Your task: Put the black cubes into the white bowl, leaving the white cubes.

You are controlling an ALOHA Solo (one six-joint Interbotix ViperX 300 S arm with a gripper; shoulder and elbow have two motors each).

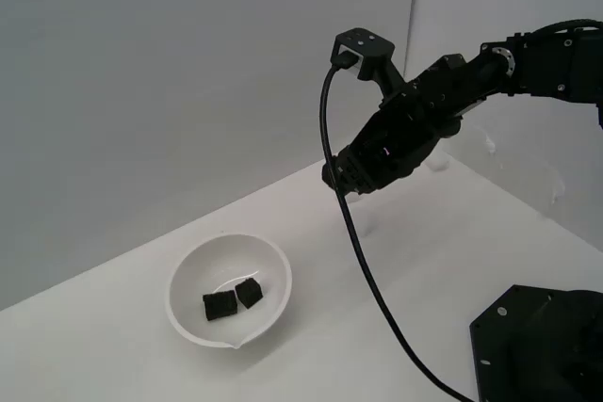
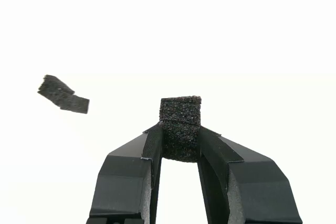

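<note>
One black cube (image 2: pixel 180 128) sits pinched between your jaws, held aloft well apart from the bowl (image 1: pixel 229 290), where two more black cubes (image 1: pixel 233 298) already lie touching. Its grainy, foam-like face suggests something light, soft and grippy, so you should hold it by opposite flat sides without crushing. You'll find no readable writing anywhere.
</note>
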